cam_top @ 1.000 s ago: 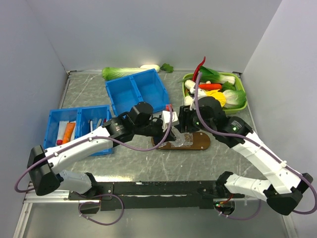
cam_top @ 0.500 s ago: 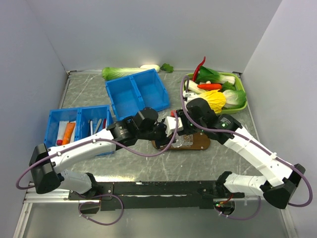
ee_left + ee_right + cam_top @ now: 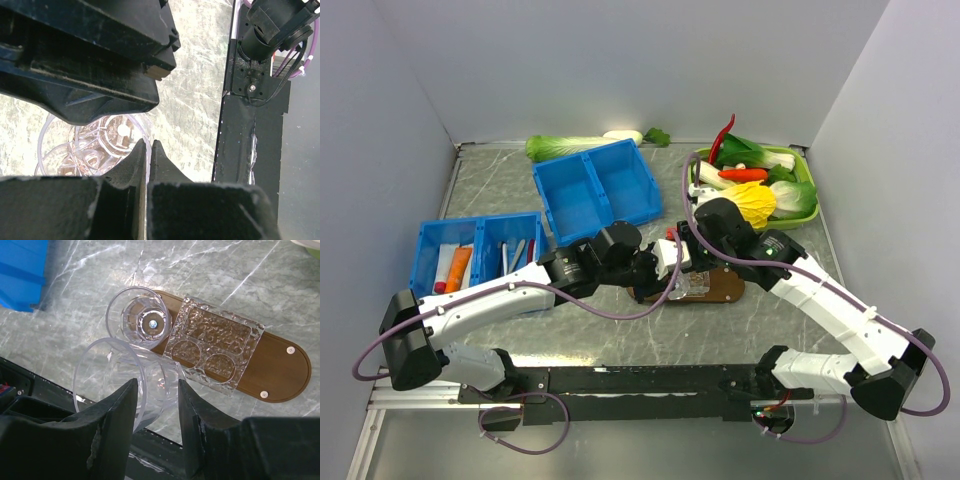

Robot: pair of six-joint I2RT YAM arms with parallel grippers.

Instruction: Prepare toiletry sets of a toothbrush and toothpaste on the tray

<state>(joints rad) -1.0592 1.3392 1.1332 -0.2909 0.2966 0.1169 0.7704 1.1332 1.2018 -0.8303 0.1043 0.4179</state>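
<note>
A clear cup [image 3: 117, 367] lies tilted on its side above the near left end of the dark-brown tray [image 3: 280, 377]. My right gripper [image 3: 156, 377] is open, one finger on each side of its wall and close against it. My left gripper [image 3: 148, 142] is shut on this cup's thin rim [image 3: 95, 145]. In the top view both grippers, the left [image 3: 658, 268] and the right [image 3: 685, 255], meet over the tray [image 3: 720, 288]. Another clear cup [image 3: 142, 322] stands upright on the tray's left end, beside a clear textured holder [image 3: 215, 342]. Brushes [image 3: 515, 255] and tubes [image 3: 450, 265] lie in the left blue bin [image 3: 425, 240].
A second blue bin [image 3: 595, 185] stands behind the tray. A green tray of vegetables [image 3: 805, 195] sits at the back right, and a leafy cabbage [image 3: 565, 147] lies along the back wall. The black base rail [image 3: 640, 380] runs along the near edge.
The right gripper has stayed over the tray beside the left gripper, and its fingers have narrowed around the cup's wall. The left gripper stays shut and has barely moved.
</note>
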